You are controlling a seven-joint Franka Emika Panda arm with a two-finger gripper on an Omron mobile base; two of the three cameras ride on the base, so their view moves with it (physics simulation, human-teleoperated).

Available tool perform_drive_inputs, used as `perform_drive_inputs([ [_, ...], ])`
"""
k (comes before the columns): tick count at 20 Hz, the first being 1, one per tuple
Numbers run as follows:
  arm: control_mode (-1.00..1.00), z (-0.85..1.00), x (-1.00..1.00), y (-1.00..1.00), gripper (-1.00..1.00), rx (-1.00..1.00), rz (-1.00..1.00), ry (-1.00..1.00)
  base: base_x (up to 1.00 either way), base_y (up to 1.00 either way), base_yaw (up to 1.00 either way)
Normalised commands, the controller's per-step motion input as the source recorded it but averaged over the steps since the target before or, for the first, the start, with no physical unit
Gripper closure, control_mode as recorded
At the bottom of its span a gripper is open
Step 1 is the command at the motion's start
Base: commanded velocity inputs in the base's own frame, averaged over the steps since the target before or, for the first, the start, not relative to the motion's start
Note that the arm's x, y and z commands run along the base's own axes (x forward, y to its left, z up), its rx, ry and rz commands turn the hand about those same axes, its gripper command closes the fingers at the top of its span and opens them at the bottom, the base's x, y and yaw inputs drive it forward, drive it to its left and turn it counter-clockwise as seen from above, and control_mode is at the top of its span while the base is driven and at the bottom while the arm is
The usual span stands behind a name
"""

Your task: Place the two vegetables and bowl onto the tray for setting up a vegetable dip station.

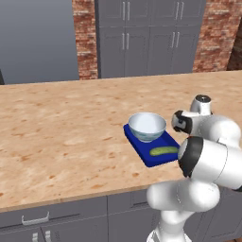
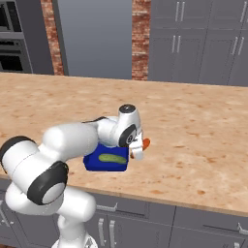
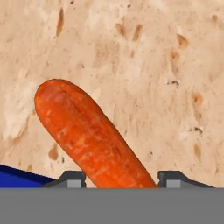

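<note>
Orange carrot (image 3: 89, 140) between the fingers (image 3: 119, 178), standing narrowly either side of it; firm grip or mere straddle cannot tell. Seen just off the tray's (image 2: 94, 163) corner at about 3 o'clock, over the surface (image 1: 61, 127). Already on the tray: bowl (image 1: 147, 126) and green cucumber (image 1: 163, 151). Left, by the look: carrying the carrot onto the blue.

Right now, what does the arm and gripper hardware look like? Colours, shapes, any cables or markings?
The arm is glossy white, built of fat rounded links with dark grey to black bands at the joints and a grey-capped wrist. No cables or markings can be seen. The gripper has two small dark grey, blocky finger tips with flat tops, seen in the hand view.
</note>
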Motion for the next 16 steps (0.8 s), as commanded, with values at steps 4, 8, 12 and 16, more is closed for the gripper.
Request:
perform_drive_inputs([
  [4, -1.00, 0.12, -0.01, 0.29, 1.00, 0.11, -0.29, 0.00, 0.00, 0.00, 0.00],
  [8, -1.00, 0.00, 0.00, 0.14, 1.00, 0.15, -0.35, -0.03, 0.00, 0.00, 0.00],
  [12, -1.00, -0.12, 0.00, 0.01, 1.00, 0.13, -0.42, -0.03, 0.00, 0.00, 0.00],
  [16, -1.00, -0.09, -0.01, 0.15, 1.00, 0.07, -0.39, -0.06, 0.00, 0.00, 0.00],
])
